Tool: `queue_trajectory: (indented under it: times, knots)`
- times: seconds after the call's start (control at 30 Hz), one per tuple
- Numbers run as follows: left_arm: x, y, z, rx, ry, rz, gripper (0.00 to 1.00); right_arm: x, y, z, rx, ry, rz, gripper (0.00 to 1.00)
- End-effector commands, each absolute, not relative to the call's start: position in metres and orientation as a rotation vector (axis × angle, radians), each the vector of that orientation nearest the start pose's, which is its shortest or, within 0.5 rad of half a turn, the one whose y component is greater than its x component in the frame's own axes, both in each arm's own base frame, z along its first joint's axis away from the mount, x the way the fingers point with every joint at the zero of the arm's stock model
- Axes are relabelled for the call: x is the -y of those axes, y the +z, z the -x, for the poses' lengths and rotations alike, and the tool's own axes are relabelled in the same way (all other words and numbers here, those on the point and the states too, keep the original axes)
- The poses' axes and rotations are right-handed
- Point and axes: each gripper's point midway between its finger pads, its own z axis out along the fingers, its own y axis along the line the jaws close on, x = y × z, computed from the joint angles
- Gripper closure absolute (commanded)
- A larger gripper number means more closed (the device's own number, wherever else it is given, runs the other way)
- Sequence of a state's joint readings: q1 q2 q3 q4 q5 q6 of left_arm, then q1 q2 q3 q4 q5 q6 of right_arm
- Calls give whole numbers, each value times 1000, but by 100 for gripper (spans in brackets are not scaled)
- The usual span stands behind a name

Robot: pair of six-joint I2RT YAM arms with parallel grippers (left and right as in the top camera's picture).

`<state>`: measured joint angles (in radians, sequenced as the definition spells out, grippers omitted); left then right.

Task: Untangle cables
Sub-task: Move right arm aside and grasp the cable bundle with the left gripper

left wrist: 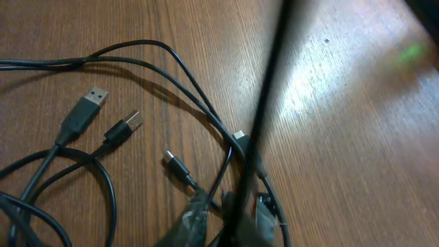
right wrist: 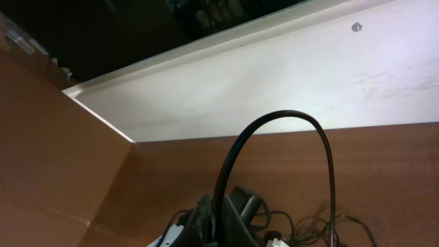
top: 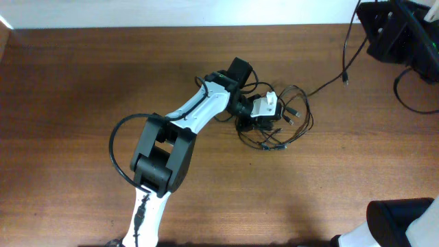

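The cables [top: 282, 127] lie as a tangle of thin black loops right of the table's middle. My left gripper [top: 271, 114] reaches into the tangle from the left. In the left wrist view its fingers [left wrist: 230, 218] are shut on a black cable strand at the bottom edge. Two USB plugs [left wrist: 92, 97] and a small plug [left wrist: 171, 160] lie loose on the wood beside them. My right gripper [right wrist: 209, 206] is shut on a black cable, far from the tangle [right wrist: 322, 230]. The cable it holds arches in front of it.
My right gripper sits at the back right, with a thin cord [top: 328, 84] running from it towards the tangle. The right arm's base [top: 401, 221] is at the front right corner. A white wall [top: 206, 10] borders the table's far edge.
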<state>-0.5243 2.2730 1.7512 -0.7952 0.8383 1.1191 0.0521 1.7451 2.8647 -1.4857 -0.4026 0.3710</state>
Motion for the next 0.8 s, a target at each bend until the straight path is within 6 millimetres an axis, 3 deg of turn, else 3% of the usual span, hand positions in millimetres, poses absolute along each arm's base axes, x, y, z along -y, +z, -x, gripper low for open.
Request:
queue_trajectory:
  times: [0.0, 0.13, 0.27, 0.37, 0.4, 0.47, 0.6, 0.77]
  knots:
    - [355, 66, -347, 2114, 1405, 2571, 100, -84, 537, -334, -1963, 680, -43, 96]
    - [367, 92, -338, 2022, 1677, 2547, 100, -84, 537, -334, -1963, 680, -43, 96]
    - [376, 120, -340, 2025, 1838, 2452, 100, -84, 536, -333, -1970, 682, -48, 96]
    - [386, 154, -352, 2118, 1922, 2277, 100, -84, 535, -333, -1974, 682, -49, 96]
    - [390, 174, -351, 2069, 2024, 2250, 100, -84, 533, -332, -1980, 682, -51, 96]
    - [392, 195, -350, 2019, 2114, 2233, 100, -84, 532, -332, -1987, 683, -54, 96]
    - [395, 215, -354, 2061, 2148, 2112, 100, -84, 530, -331, -1997, 683, -56, 96]
    - [388, 243, -387, 2391, 2047, 1634, 100, -84, 529, -330, -1999, 683, -57, 96]
